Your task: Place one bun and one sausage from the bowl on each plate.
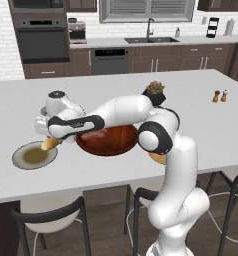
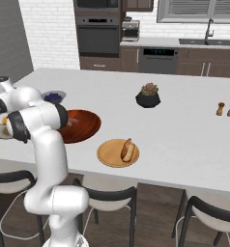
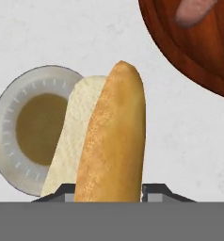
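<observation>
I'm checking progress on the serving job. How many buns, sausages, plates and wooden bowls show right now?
Buns: 2, one in the hand, one on the orange plate
Sausages: 2
Plates: 2
Wooden bowl: 1
Total: 7

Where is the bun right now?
The bun is held in the claw, above the counter between the grey-rimmed plate and the wooden bowl in the hand view.
</observation>
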